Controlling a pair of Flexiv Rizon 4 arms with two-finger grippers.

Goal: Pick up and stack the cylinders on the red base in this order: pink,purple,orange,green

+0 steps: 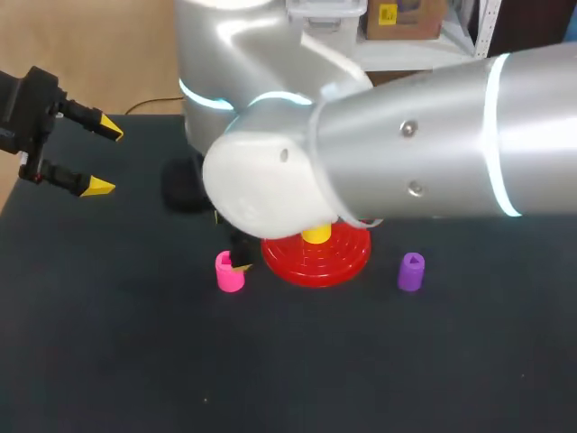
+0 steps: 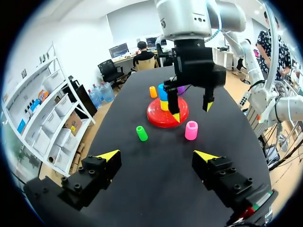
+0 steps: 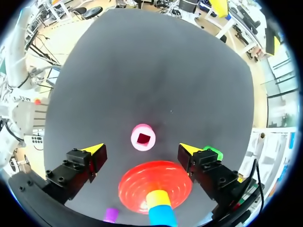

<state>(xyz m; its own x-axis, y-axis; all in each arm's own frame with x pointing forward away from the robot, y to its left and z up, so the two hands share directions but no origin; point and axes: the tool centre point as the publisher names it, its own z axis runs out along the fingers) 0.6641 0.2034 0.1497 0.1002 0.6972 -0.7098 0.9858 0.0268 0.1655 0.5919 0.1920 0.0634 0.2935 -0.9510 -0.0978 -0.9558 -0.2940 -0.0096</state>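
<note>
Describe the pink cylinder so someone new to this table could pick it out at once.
Find the round red base near the middle of the dark table. Just left of it in the head view, the pink cylinder stands upright, not touching it. It is the only pink piece, with a square hole in its top; the purple cylinder stands on the base's opposite side.

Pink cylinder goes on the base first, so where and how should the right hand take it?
Grip the pink cylinder by its round outer wall, coming down from above with the open right hand. It stands upright, square hole up, clear of the red base, leaving room for a finger either side.
</note>
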